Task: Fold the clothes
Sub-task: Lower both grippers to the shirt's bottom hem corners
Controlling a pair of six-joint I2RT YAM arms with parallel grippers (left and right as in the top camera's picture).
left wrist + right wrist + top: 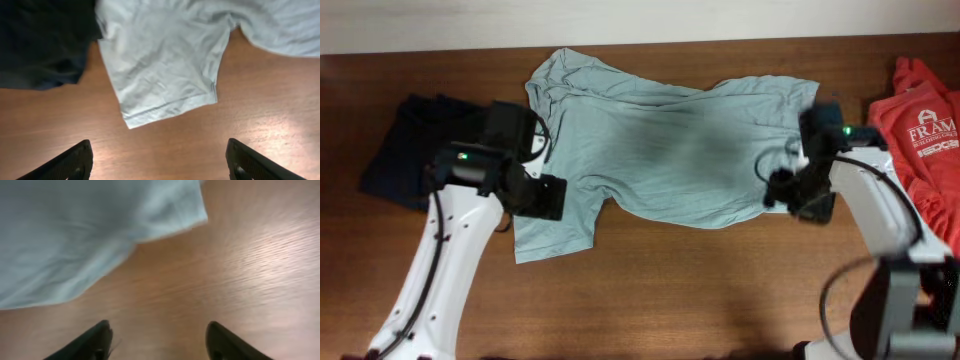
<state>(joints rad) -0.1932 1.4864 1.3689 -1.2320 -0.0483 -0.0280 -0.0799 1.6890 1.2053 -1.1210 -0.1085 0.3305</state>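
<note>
Grey-blue T-shirt (670, 150) lies spread flat mid-tabletop (670, 290). Red shirt (925, 140), lettered "FRAM", lies at the right edge and navy shirt (405, 150) at the left. Over the T-shirt's edges, left jaws and right jaws gape wide, empty.

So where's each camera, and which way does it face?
Overhead: above the table, facing down on grey-blue T-shirt, navy shirt, red shirt, left arm, right arm.
Left wrist: on the left arm, facing down past its fingers at a sleeve.
Right wrist: on the right arm, fingers showing, facing the T-shirt's edge.
All share that T-shirt.
</note>
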